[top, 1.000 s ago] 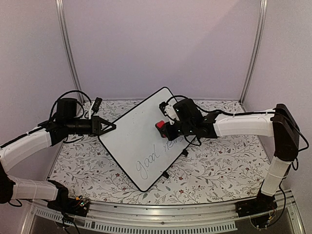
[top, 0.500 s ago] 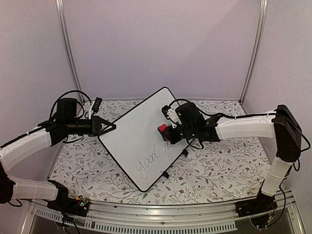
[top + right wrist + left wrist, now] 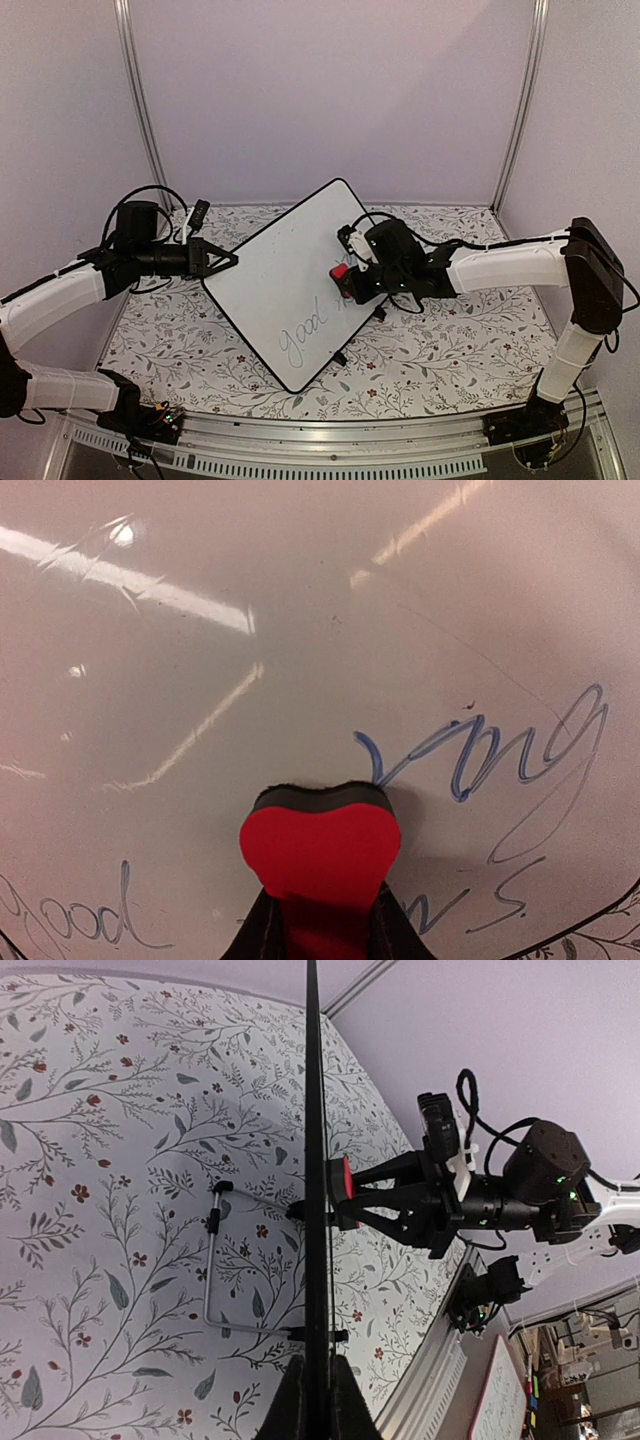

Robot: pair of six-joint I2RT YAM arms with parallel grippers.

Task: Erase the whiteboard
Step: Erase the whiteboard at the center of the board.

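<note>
Downward my right claw point(image 3: 345, 277), pinching a small red eraser block point(image 3: 320, 845), has slid to the handwriting point(image 3: 480, 750) left on the large glossy black-framed whiteboard point(image 3: 275, 275), which my left claw point(image 3: 230, 260) clamps by its edge, tilted on the floral-patterned table point(image 3: 450, 350); erasure incomplete.

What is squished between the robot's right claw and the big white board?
A red eraser. The right gripper holds it, and its dark pad touches the whiteboard beside the blue writing, seen in the right wrist view.
</note>
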